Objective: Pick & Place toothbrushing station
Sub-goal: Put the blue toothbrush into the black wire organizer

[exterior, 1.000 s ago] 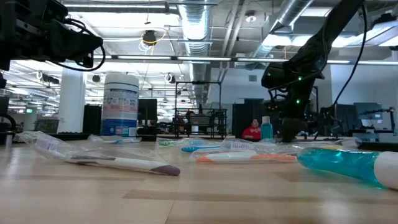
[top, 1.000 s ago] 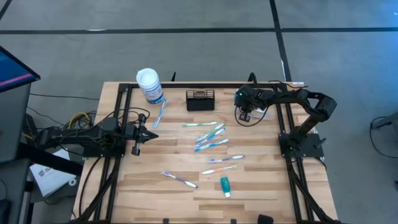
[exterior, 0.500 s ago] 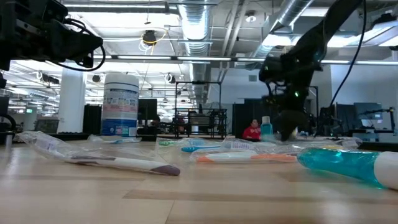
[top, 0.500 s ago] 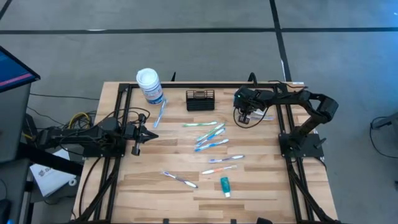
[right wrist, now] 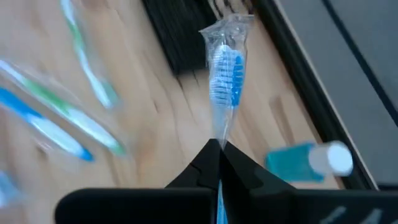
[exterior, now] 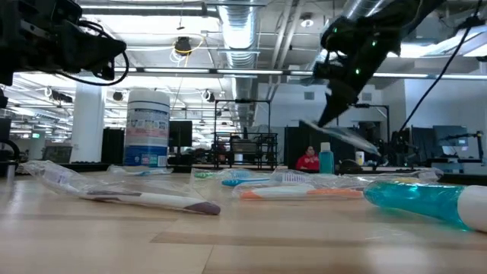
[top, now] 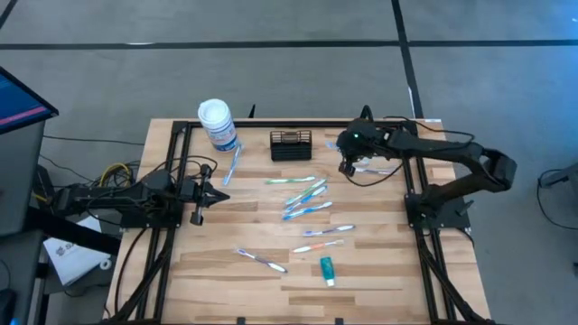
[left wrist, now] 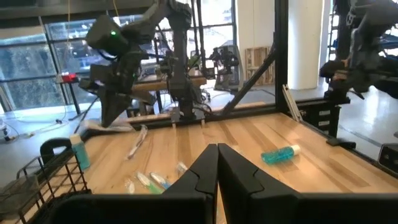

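My right tool (right wrist: 219,149) clenches a wrapped toothbrush (right wrist: 225,78), lifted right of the mesh basket (top: 290,143); next, carry it in.

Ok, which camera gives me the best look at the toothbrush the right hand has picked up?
The right wrist view: the wrapped toothbrush fills the middle, pinched in the shut right hand. The low view shows it side-on, hanging clear of the table. In the high view the arm mostly hides it. The left wrist view shows it small and far off.

right end effector (exterior: 329,114) risen off table w/ wrapped toothbrush (right wrist: 225,78) clamped, shifted toward basket (top: 290,144)
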Controlling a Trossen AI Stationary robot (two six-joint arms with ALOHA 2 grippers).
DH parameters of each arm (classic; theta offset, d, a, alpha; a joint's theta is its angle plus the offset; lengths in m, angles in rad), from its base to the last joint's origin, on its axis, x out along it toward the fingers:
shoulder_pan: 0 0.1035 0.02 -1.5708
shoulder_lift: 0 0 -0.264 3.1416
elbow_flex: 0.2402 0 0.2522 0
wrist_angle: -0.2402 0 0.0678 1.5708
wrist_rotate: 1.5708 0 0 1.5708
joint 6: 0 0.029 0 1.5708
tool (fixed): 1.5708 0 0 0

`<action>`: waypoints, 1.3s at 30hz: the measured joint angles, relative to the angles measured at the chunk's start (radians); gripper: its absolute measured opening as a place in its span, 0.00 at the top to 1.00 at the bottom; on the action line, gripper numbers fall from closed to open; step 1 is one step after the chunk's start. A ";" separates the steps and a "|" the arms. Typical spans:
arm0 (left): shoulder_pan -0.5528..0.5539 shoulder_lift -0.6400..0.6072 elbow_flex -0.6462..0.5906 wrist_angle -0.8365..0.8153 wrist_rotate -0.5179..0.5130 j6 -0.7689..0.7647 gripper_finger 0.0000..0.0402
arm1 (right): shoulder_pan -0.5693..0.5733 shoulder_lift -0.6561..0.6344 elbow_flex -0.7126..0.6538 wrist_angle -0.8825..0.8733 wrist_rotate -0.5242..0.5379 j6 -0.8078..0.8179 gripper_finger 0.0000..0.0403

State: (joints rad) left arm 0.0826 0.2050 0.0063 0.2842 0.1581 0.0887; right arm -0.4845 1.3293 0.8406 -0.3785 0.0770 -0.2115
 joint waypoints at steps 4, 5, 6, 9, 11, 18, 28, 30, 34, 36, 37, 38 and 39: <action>0.000 0.000 0.000 0.072 0.000 0.000 1.00 | 0.039 -0.049 0.000 0.062 -0.029 0.014 1.00; 0.000 0.000 0.000 0.087 0.000 0.000 1.00 | 0.049 -0.057 0.000 0.083 -0.040 0.014 1.00; 0.000 0.000 0.000 0.099 0.000 0.000 1.00 | 0.056 -0.065 0.000 0.106 -0.054 0.014 1.00; 0.000 0.000 0.000 0.125 -0.015 0.000 1.00 | 0.079 -0.077 0.001 0.197 -0.081 0.019 1.00; 0.000 0.009 0.000 0.155 -0.057 0.000 1.00 | 0.088 -0.078 0.001 0.251 -0.109 0.020 1.00; 0.000 0.130 0.000 0.358 -0.133 0.001 1.00 | 0.105 -0.078 0.001 0.435 -0.190 0.021 1.00; 0.003 0.463 0.014 0.674 -0.217 0.004 1.00 | 0.126 -0.078 0.001 0.565 -0.237 0.028 1.00; 0.012 0.531 0.047 0.711 -0.222 0.004 1.00 | 0.133 -0.078 0.001 0.580 -0.237 0.027 1.00; 0.046 0.659 0.144 0.716 -0.222 0.004 1.00 | 0.145 -0.078 0.002 0.599 -0.237 0.021 1.00; 0.064 0.719 0.193 0.720 -0.222 0.004 1.00 | 0.150 -0.078 0.002 0.600 -0.237 0.021 1.00; 0.073 0.747 0.217 0.720 -0.222 0.003 1.00 | 0.152 -0.078 0.002 0.600 -0.237 0.021 1.00; 0.082 0.774 0.241 0.720 -0.222 0.004 1.00 | 0.152 -0.078 0.002 0.599 -0.237 0.021 1.00; 0.090 0.804 0.268 0.721 -0.221 0.004 1.00 | 0.153 -0.078 0.002 0.600 -0.237 0.021 1.00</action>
State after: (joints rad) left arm 0.1730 1.0091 0.2741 1.0049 -0.0634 0.0925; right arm -0.3317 1.2514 0.8421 0.2211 -0.1600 -0.1905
